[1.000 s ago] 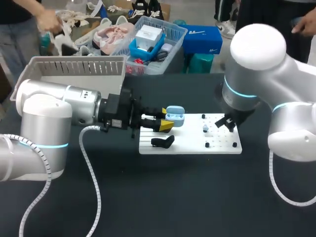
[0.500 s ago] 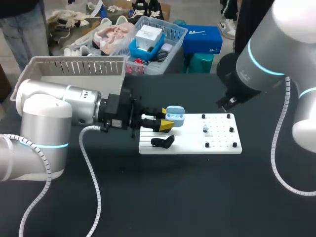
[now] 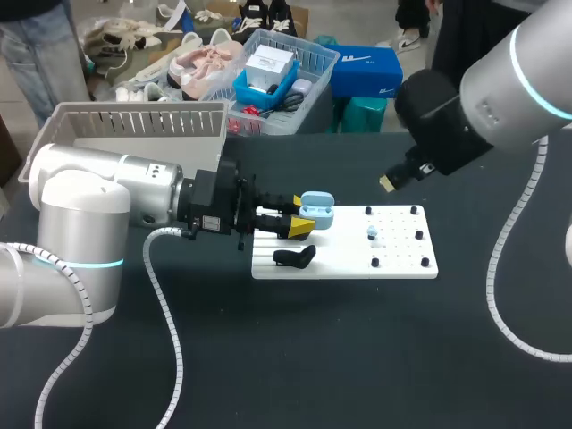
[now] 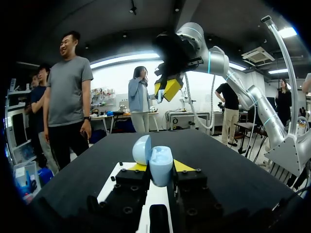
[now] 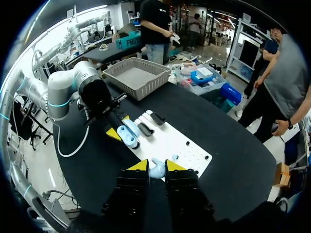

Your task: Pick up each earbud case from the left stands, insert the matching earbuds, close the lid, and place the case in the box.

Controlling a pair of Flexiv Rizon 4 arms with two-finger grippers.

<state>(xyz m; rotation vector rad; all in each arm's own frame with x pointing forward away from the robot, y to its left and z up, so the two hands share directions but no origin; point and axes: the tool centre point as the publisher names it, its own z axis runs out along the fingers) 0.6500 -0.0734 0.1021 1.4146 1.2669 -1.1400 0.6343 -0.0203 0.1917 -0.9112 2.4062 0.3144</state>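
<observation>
Earbud case [image 4: 159, 165], pale blue with its lid swung open, is pinched between the left gripper's [image 3: 302, 215] yellow tips, steadied, I judge, so an earbud can be seated. Ahead of it and higher, the right gripper [image 5: 156, 165] hangs over the white stand board [image 3: 393, 268], its tips pressed on a pale blue earbud [image 5: 156, 171], likely bound for the case. The grey box [image 3: 134, 125] waits back beside the left arm.

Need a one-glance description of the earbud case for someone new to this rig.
Find the white board mid-table, then its end nearest the left tool. The earbud case sits between that tool's yellow tips: pale blue, lid open, unlike the black stand beside it.
</observation>
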